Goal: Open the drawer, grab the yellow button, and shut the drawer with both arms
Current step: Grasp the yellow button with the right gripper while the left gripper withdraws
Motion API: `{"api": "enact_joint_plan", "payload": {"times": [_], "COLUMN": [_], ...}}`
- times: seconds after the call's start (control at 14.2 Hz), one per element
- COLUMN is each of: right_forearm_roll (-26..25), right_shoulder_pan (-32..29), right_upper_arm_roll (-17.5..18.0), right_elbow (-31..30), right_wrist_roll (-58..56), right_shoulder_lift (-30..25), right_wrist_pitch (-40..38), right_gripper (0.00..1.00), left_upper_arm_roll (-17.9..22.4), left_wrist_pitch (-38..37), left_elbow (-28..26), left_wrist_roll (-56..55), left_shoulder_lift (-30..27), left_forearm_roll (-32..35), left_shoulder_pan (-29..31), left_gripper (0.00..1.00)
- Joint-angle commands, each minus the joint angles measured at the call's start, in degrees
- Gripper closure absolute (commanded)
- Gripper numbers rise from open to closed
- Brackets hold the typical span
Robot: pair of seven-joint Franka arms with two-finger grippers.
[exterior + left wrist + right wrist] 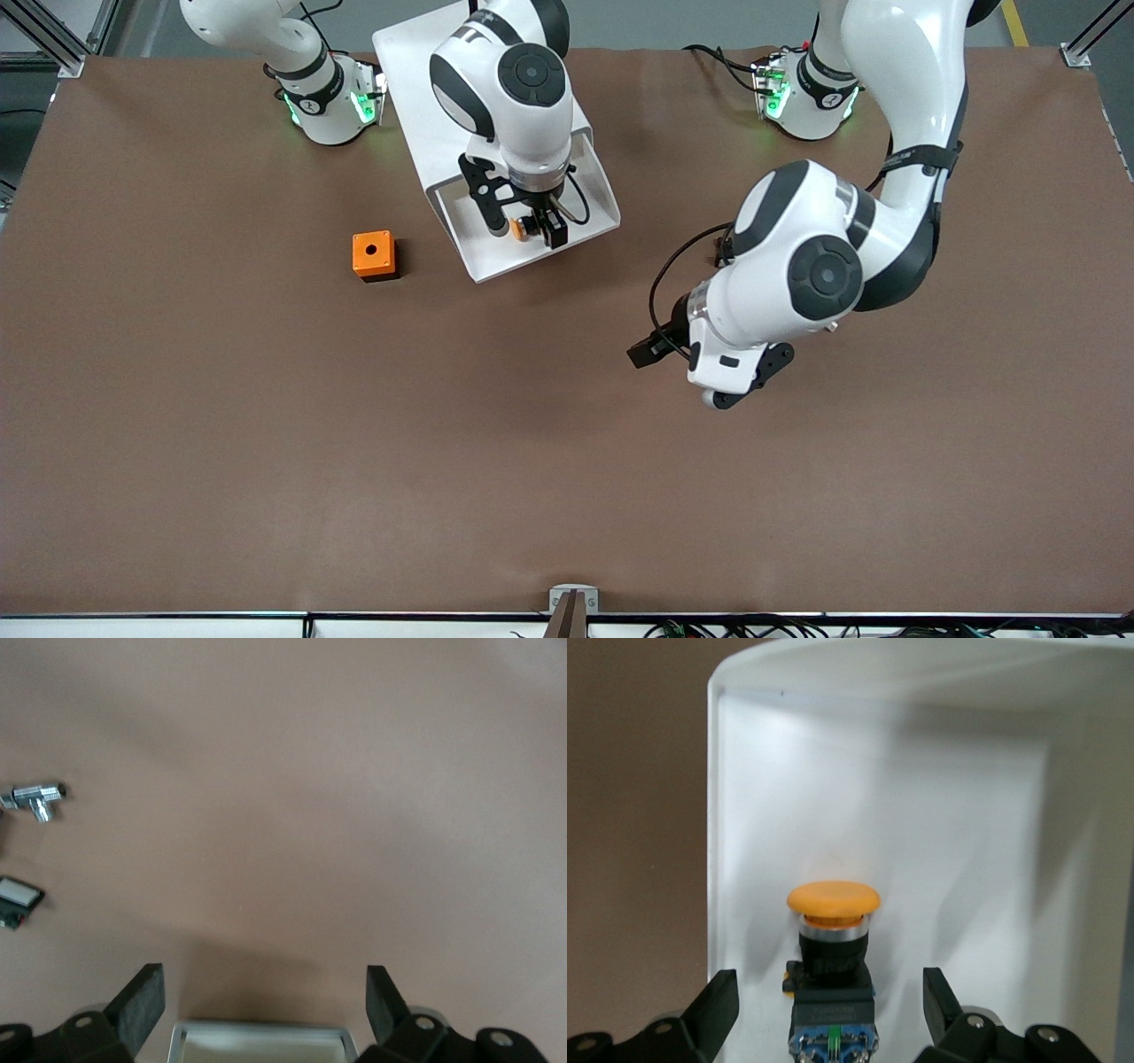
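With my right pincer (829,1005) open astride the button (832,970) in the drawer (595,199), I judge it light, rigid, slippery-capped: grip the black body; left pincer (266,1001) waits open.

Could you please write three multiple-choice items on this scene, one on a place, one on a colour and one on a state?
1. Where does the button lie?
A. in the open drawer
B. on the bare table
C. on top of the orange cube

2. What colour is the button's cap?
A. green
B. orange
C. white

3. How does the right claw stand?
A. shut on the orange cube
B. open, with one finger on either side of the button
C. shut on the drawer's rim

Answers:
1. A, since white drawer walls surround the button in the right wrist view.
2. B, since that view shows a round orange cap over a black body.
3. B, since gaps show between both fingers and the button.

The left claw waits open over the bare table. The orange cube sits on the table toward the right arm's end.
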Motion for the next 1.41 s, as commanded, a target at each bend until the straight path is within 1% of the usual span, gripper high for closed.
{"api": "enact_joint_plan", "payload": {"times": [0.0, 0.07, 0.14, 0.21, 0.35, 0.42, 0.57, 0.64, 0.71, 0.85, 0.99, 1.06, 1.2, 1.34], "right_forearm_roll": [-1.44, -1.44, -1.44, -1.44, -1.35, -1.18, -0.74, -0.65, -0.56, -0.47, 0.22, 1.27, 2.25, 2.25], "right_shoulder_pan": [0.63, 0.63, 0.63, 0.63, 1.07, 1.16, 1.16, 1.07, 0.55, -0.68, -3.22, -4.97, -9.36, -14.28], "right_upper_arm_roll": [-0.57, -0.57, -0.57, -0.48, -0.48, -0.48, -0.48, -0.48, -0.57, -0.65, -0.65, -0.83, -0.92, -1.01], "right_elbow": [0.41, 0.41, 0.41, 0.41, 0.5, 0.5, 0.85, 1.02, 1.46, 2.86, 3.74, 4.97, 9.26, 10.51], "right_wrist_roll": [-1.18, -1.27, -1.36, -1.36, -1.1, -1.1, -1.45, -1.36, -1.54, -3.28, -8.1, -11.61, -21.17, -33.46], "right_shoulder_lift": [0.28, 0.28, 0.28, 0.28, 0.28, 0.36, 0.28, 0.28, 0.28, 0.19, -0.51, -0.69, -0.78, -1.22], "right_wrist_pitch": [-1.98, -2.07, -2.07, -1.81, -1.63, -1.46, -1.46, -1.54, -1.54, -2.16, -2.59, -4.08, -9.69, -12.26], "right_gripper": [0.13, 0.16, 0.22, 0.28, 0.32, 0.4, 0.8, 0.97, 1.0, 1.0, 1.0, 1.0, 1.0, 1.0], "left_upper_arm_roll": [0.56, 0.47, 0.47, 0.47, 0.47, 0.56, 0.47, 0.3, -0.05, -0.14, -0.14, -0.14, -0.14, -0.23], "left_wrist_pitch": [3.87, 3.97, 4.32, 5.1, 5.81, 5.82, 5.82, 5.82, 5.73, 5.46, 5.46, 5.29, 5.2, 5.2], "left_elbow": [-4.36, -5.24, -6.3, -7.18, -8.15, -8.24, -8.85, -9.12, -9.29, -9.47, -9.47, -9.65, -10.0, -10.0], "left_wrist_roll": [-4.58, -5.82, -6.44, -6.62, -6.71, -6.71, -6.62, -6.01, -5.92, -6.01, -6.01, -5.92, -6.01, -5.92], "left_shoulder_lift": [-1.67, -2.02, -2.2, -2.29, -2.81, -2.81, -2.81, -2.9, -2.64, -2.55, -2.46, -2.64, -2.81, -2.9], "left_forearm_roll": [4.24, 6.52, 8.45, 9.34, 9.53, 9.62, 10.49, 10.5, 10.5, 10.41, 10.41, 10.41, 10.32, 10.06], "left_shoulder_pan": [-1.92, -2.54, -3.59, -3.94, -4.47, -4.74, -4.83, -5.09, -5.96, -6.67, -7.02, -7.02, -6.94, -7.02], "left_gripper": [0.0, 0.0, 0.0, 0.0, 0.0, 0.0, 0.0, 0.0, 0.0, 0.0, 0.0, 0.0, 0.0, 0.0]}}
